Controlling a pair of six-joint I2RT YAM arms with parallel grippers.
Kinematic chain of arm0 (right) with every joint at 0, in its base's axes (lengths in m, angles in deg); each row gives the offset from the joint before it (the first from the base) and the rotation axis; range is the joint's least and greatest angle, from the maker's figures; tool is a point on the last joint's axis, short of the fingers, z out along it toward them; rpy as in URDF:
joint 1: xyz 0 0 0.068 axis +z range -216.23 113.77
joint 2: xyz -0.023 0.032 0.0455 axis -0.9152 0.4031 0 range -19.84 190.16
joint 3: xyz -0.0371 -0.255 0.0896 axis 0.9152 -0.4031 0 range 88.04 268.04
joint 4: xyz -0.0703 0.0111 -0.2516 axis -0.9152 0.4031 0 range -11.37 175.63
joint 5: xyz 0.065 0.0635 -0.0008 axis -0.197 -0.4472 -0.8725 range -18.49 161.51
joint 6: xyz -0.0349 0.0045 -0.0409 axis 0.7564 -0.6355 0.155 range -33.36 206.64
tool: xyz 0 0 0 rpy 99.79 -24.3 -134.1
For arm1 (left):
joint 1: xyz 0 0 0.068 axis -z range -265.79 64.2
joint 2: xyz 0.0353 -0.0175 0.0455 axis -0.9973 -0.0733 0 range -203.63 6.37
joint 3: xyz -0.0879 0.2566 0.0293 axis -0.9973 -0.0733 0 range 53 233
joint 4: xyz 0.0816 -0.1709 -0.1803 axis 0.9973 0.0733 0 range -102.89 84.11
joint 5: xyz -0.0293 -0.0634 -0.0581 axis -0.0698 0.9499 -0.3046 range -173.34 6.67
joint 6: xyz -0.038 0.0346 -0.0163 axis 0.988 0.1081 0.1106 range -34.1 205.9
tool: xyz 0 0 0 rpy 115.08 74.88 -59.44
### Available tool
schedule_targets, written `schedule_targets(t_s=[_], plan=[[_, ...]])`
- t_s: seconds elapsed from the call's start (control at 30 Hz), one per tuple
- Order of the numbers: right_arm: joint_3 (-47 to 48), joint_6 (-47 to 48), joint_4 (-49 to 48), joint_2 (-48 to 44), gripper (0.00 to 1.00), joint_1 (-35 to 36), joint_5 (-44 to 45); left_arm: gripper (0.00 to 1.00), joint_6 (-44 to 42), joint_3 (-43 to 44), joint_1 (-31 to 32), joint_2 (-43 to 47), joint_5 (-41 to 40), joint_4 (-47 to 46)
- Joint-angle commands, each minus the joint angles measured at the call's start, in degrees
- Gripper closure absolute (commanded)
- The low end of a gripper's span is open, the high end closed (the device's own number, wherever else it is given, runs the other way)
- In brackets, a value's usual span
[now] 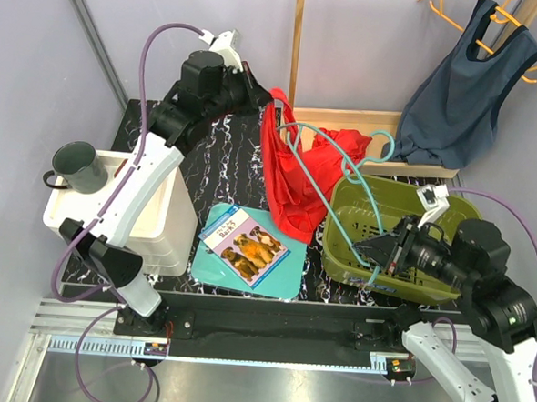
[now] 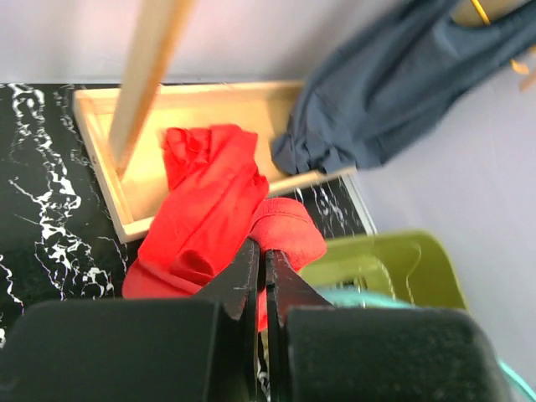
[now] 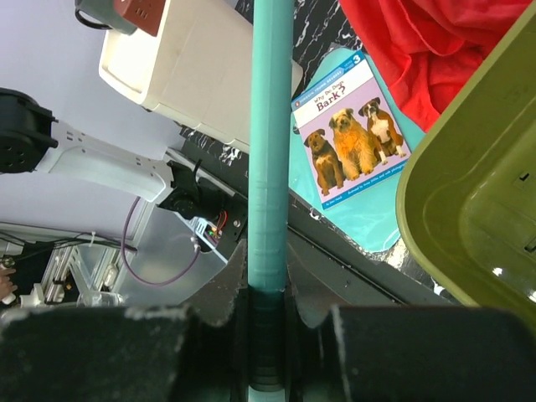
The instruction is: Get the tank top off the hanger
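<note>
Black marbled bench (image 1: 226,153), rather crowded: the red tank top (image 1: 293,180) hangs near the middle, at 12 o'clock from the book (image 1: 245,245). At its top the left pincer (image 2: 261,251) is clamped tight on a red strap. The right pincer (image 3: 270,289) is closed round the teal hanger (image 3: 270,126), whose arm runs toward 10 o'clock into the cloth. To my eye, the right should hold the hanger steady while the left draws the strap off the hanger's end, slowly, minding snags.
</note>
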Motion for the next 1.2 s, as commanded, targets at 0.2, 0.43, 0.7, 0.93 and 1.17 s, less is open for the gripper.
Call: schedule_targets(t_s=[0.2, 0.43, 0.7, 0.93, 1.17], plan=[[14.2, -0.4, 1.9, 4.6, 1.00, 0.1, 15.2, 1.00, 1.9, -0.2, -2.4, -0.1, -0.2, -4.9], [31.0, 10.0, 1.5, 23.8, 1.00, 0.0, 30.1, 1.00, 2.7, -6.6, -3.3, 2.4, 3.4, -5.1], [51.6, 21.2, 1.7, 48.0, 1.00, 0.0, 41.9, 1.00, -2.3, -10.9, -3.2, 6.7, 8.0, -5.1], [68.6, 26.0, -0.2, 64.8, 1.00, 0.0, 44.7, 1.00, -4.4, -16.2, -2.6, 10.9, 9.7, -5.1], [80.1, 25.5, -3.0, 75.0, 1.00, -0.1, 36.5, 1.00, -7.1, -20.8, -1.6, 15.9, 9.0, -4.9]])
